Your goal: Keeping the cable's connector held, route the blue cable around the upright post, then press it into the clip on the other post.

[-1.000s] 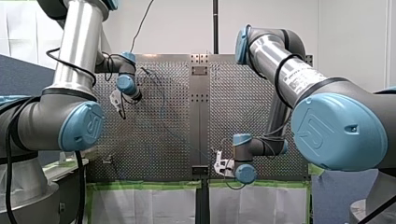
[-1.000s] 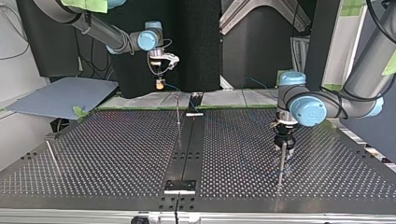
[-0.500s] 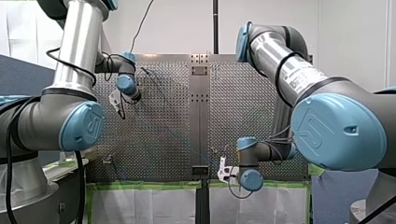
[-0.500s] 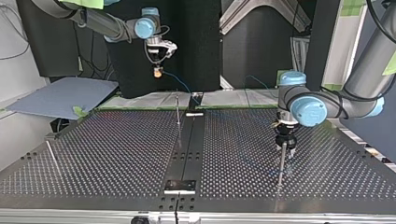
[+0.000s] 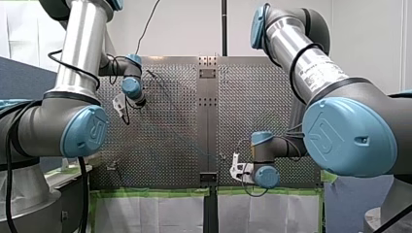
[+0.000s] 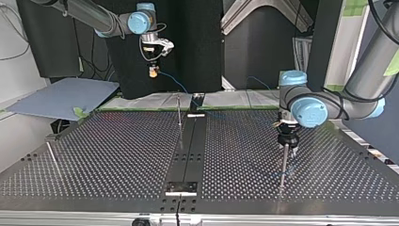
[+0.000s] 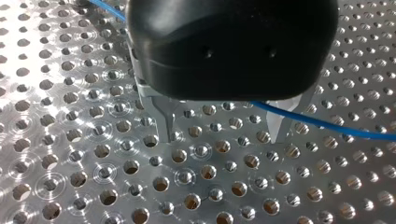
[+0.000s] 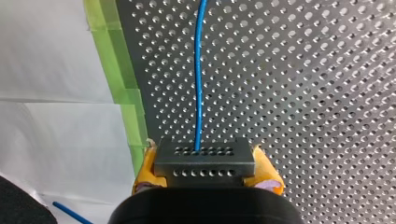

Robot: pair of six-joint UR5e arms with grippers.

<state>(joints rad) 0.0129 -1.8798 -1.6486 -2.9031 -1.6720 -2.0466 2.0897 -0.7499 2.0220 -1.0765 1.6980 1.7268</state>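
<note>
- In the right wrist view you see the right jaws pinching the connector (image 8: 204, 161), a dark block with rows of small holes, between yellow pads (image 8: 267, 173).
- The blue cable (image 8: 200, 79) leaves the middle of the connector's face. It runs ahead over the perforated surface (image 8: 303, 70), beside a strip of green tape (image 8: 116, 70) along the surface's edge.
- In the top view you find the right jaws at the upper left, high above the far edge of the surface (image 6: 117, 155) and well apart from every post. The cable (image 6: 174, 84) drops from them toward the middle of the surface.
- A thin upright post (image 6: 179, 115) stands at the far side, just beside the centre strip. The cable passes near its top in this view, and you cannot tell whether they touch.
- The left jaws are spread and pinch nothing. In the left wrist view the metal fingers (image 7: 166, 121) stand apart just above the surface (image 7: 70, 140). The cable (image 7: 327, 123) crosses by one of them.
- At the top view's right, the left jaws hang just behind a second post (image 6: 283, 165). Whether it bears the clip is too small to tell.
- A third thin rod (image 6: 52, 157) leans at the top view's left, well apart from both jaws.
</note>
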